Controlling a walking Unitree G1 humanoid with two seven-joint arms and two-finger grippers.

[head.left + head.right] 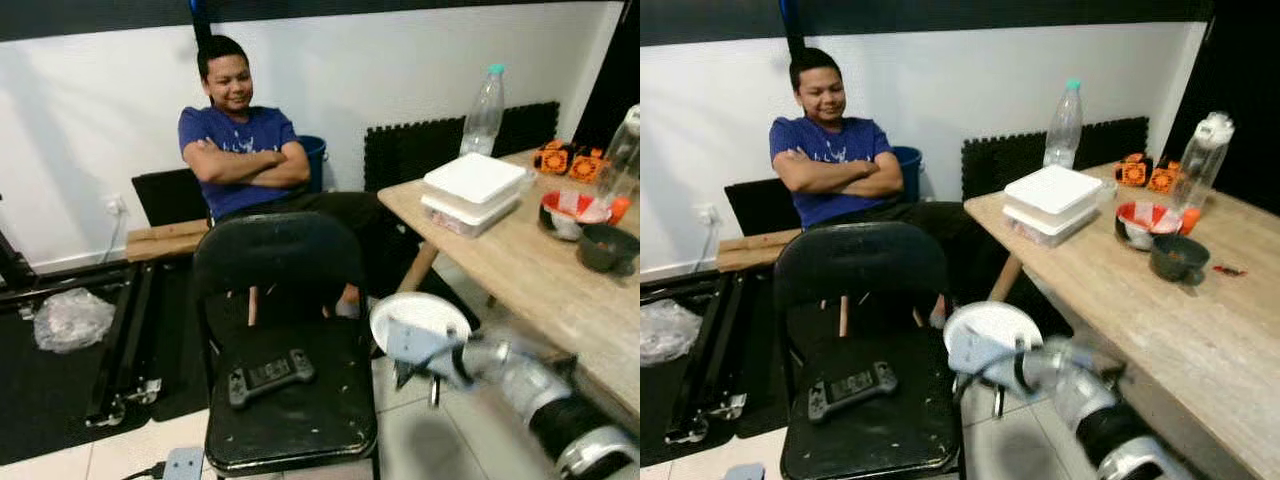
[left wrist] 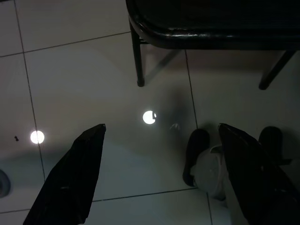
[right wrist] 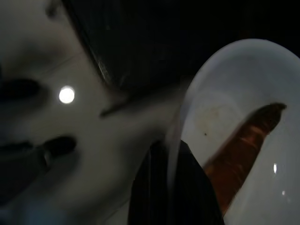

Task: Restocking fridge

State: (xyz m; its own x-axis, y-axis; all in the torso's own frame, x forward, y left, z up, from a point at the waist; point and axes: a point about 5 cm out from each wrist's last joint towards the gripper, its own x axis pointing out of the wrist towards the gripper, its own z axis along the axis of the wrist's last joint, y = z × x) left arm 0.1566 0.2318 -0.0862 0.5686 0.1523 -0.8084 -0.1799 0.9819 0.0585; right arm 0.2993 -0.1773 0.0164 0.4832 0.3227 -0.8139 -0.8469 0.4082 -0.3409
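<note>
My right gripper (image 1: 405,345) is shut on the rim of a white plate (image 1: 420,318), held in the air between the black chair (image 1: 285,390) and the wooden table (image 1: 540,290). In the right wrist view the plate (image 3: 234,131) stands close up with a long brown-orange piece of food on it, its edge pinched by a black finger (image 3: 159,192). My left gripper (image 2: 159,173) hangs open above the tiled floor beside the chair's legs.
A person in a blue shirt (image 1: 240,150) sits with arms crossed behind the chair. A game controller (image 1: 270,375) lies on the chair seat. The table carries stacked white containers (image 1: 472,190), a clear bottle (image 1: 483,112), a red bowl (image 1: 565,212) and a dark bowl (image 1: 607,247).
</note>
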